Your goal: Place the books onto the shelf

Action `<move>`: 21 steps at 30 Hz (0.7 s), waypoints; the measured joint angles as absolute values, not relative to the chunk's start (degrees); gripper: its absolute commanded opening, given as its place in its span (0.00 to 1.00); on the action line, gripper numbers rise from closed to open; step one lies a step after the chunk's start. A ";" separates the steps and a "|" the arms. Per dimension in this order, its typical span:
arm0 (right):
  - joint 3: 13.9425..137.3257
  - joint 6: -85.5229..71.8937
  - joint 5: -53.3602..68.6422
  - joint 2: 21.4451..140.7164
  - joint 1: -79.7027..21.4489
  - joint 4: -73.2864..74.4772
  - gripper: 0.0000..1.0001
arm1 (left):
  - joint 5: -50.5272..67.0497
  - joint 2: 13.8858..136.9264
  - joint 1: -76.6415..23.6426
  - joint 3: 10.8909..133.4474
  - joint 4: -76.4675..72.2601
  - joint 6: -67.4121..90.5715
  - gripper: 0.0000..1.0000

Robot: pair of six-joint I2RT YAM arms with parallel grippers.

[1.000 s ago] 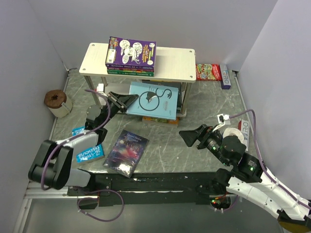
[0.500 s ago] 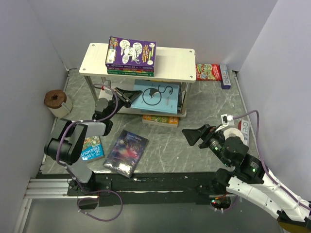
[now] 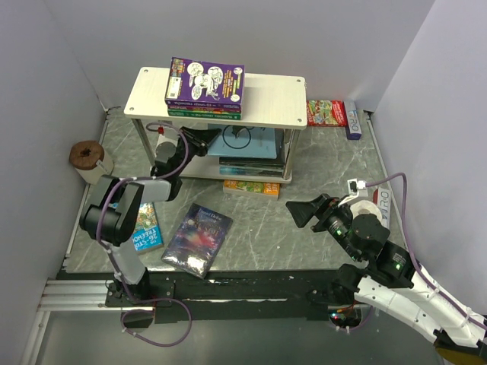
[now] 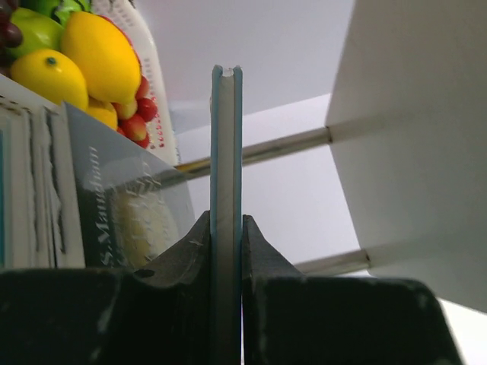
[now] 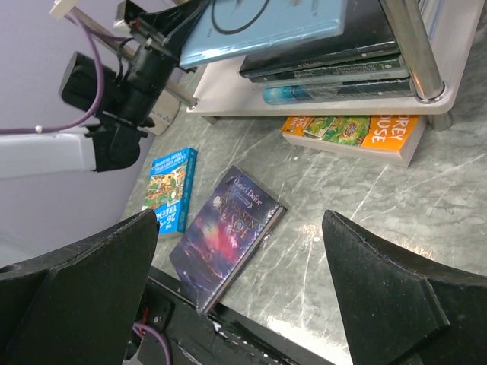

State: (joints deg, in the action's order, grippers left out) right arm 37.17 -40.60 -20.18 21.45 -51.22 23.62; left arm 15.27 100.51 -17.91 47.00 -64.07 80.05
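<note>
Since the earlier frame the left gripper (image 3: 199, 141) has carried the light blue book (image 3: 247, 139) back from in front of the shelf (image 3: 283, 100), so most of it now lies under the pale top board. The gripper is nearly closed, pinching the book's left edge. In the left wrist view the book shows edge-on between the fingers, with the top board close on one face and the stack on the lower board close on the other. The book is cover up and roughly flat above that stack, between the front posts. Its long axis appears to run along the shelf's length, and its near edge lies about level with the shelf's front edge. How far back it reaches is hidden.

The purple book (image 3: 205, 80) tops a small pile on the top board's left half; the right half is bare. The dark starry book (image 3: 198, 238) lies slantwise near the bench's front edge. The right gripper (image 3: 300, 213) hangs over the front right of the bench, spread wide and holding nothing, with bare bench between it and the shelf.
</note>
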 measured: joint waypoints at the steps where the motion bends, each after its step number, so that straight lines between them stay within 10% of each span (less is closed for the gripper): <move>1: 37.17 -40.60 -20.21 21.45 -51.22 23.64 0.95 | 15.11 101.49 -17.91 47.86 -63.70 79.96 0.01; 10: 37.17 -40.60 -20.47 21.43 -51.20 23.68 0.95 | 15.31 108.12 -17.91 51.48 -61.28 81.21 0.02; 21: 37.17 -40.64 -20.49 21.43 -51.20 23.70 0.95 | 17.41 109.67 -17.82 55.29 -56.60 79.00 0.36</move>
State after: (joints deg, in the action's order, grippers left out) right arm 37.17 -40.64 -20.49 21.43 -51.20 23.70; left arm 17.41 109.67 -17.82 55.29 -56.60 79.00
